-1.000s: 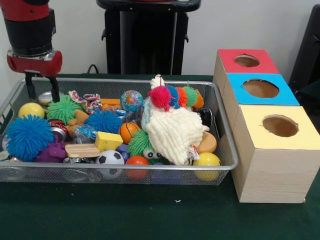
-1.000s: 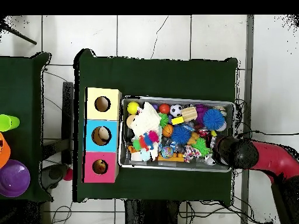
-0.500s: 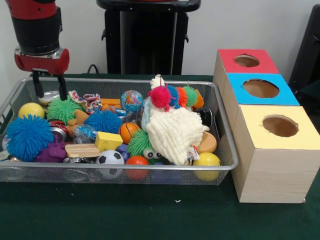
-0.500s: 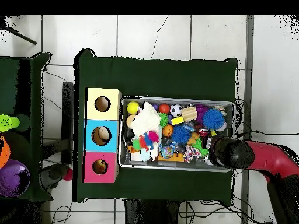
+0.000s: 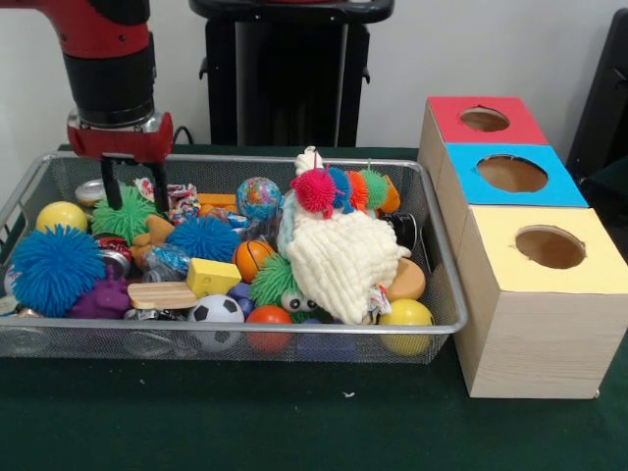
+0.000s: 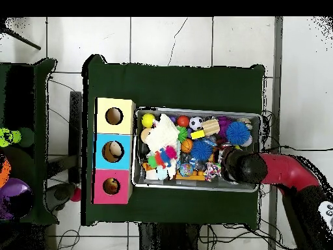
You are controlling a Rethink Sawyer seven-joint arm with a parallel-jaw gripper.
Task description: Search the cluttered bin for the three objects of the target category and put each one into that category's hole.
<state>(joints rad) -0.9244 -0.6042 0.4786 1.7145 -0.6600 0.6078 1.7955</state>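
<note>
The wire-mesh bin (image 5: 444,257) (image 6: 195,109) is full of toys. A green puffer ball (image 5: 128,217) lies at its back left. My gripper (image 5: 134,194) hangs open right over it, one finger at each side of its top. A big blue puffer ball (image 5: 54,267) (image 6: 238,132) sits at the bin's left end. A second blue puffer ball (image 5: 203,237) (image 6: 202,149) lies near the middle. The red-topped box's hole (image 5: 485,119) (image 6: 111,186) is beyond the bin's right end. In the overhead view the arm's head hides the gripper and the green ball.
The blue-topped box (image 5: 512,174) and yellow-topped box (image 5: 549,246) stand in a row with the red one. A cream knitted toy (image 5: 339,260), yellow balls (image 5: 61,215) (image 5: 405,314), a small football (image 5: 216,310), a yellow block (image 5: 212,276) and a can (image 5: 115,257) crowd the bin.
My gripper has moved to the right along the bin's back left, from the corner to over the green puffer ball. It has stayed open. The toys have not moved.
</note>
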